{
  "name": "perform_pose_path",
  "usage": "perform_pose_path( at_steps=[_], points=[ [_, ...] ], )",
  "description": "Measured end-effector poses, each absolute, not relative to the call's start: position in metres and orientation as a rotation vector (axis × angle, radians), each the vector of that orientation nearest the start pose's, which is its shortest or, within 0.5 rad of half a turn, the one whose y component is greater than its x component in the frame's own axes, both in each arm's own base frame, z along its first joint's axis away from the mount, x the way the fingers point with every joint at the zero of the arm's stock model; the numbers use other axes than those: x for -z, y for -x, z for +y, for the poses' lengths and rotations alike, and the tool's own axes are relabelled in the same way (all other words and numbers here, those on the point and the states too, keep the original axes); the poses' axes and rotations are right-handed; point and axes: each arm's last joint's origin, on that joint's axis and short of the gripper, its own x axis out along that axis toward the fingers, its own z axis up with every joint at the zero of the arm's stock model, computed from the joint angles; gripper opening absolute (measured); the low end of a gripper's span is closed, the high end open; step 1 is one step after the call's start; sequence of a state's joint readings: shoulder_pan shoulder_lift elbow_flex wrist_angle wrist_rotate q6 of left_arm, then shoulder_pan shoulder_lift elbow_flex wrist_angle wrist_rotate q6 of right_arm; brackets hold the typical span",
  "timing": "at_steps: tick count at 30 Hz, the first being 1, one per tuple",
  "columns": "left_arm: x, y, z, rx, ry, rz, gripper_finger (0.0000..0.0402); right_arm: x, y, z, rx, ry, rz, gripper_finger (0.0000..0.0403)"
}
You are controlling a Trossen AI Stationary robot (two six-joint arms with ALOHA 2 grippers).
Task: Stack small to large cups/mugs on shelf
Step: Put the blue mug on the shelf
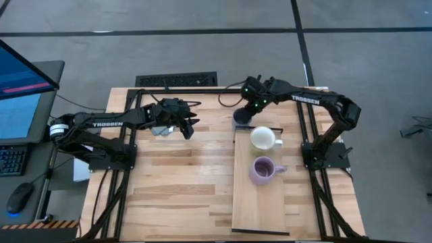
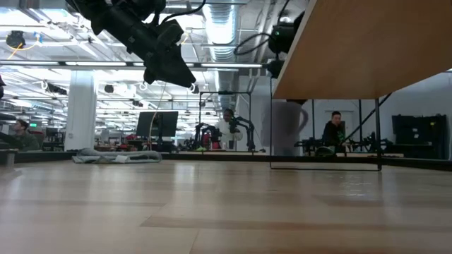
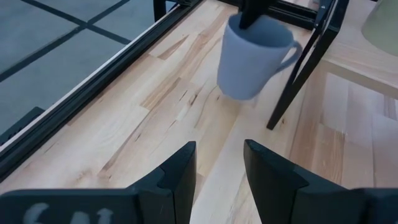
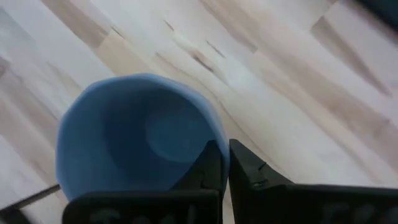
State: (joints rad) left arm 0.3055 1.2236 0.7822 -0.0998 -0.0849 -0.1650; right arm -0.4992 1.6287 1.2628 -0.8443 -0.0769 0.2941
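Observation:
The slate blue mug (image 1: 240, 119) hangs from my right gripper (image 1: 246, 112) just off the shelf's far end, over the tabletop; the left wrist view shows the mug (image 3: 252, 56) tilted, with its handle toward the shelf's dark frame. The cream-white mug (image 1: 263, 138) and the lavender mug (image 1: 264, 169) stand upright on the pale shelf plank (image 1: 263, 209). My left gripper (image 1: 186, 127) is open and hovers high above the table's left half, touching nothing; its fingers (image 3: 221, 168) point toward the blue mug. My right gripper holds the blue mug by its rim (image 4: 214, 146), the wall pinched with one finger (image 4: 208, 171) inside and one finger (image 4: 252, 174) outside. The fingers come from above, pointing down. The mug hangs tilted below them, low over the tabletop.
A grey folded cloth (image 1: 159, 129) lies on the slatted tabletop under the left arm. The shelf stands raised on a thin dark frame (image 3: 298, 74) beside the blue mug. People and equipment show in the room beyond (image 2: 332, 130). Bare wood spreads over the near left (image 1: 175, 196).

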Motion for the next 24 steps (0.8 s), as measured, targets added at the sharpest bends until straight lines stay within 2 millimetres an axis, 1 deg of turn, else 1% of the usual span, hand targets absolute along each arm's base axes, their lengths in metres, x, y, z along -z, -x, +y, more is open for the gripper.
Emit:
perform_pose_path(
  at_steps=[4, 9, 16, 24],
  points=[
    [-0.252, -0.247, 0.081, -0.425, 0.219, 0.509, 0.0125, -0.268, -0.284, -0.152, 0.535, -0.585, 1.114, 0.0019],
    [-0.252, -0.247, 0.081, -0.425, 0.219, 0.509, 0.0125, -0.302, -0.283, -0.153, 0.534, -0.531, 1.112, 0.0019],
    [-0.252, -0.247, 0.081, -0.425, 0.219, 0.509, 0.0125, -0.351, -0.277, -0.155, 0.591, -0.426, 1.077, 0.0019],
    [-0.252, -0.247, 0.081, -0.425, 0.219, 0.508, 0.0125, -0.403, -0.266, -0.147, 0.588, -0.381, 1.011, 0.0019]
  ],
)
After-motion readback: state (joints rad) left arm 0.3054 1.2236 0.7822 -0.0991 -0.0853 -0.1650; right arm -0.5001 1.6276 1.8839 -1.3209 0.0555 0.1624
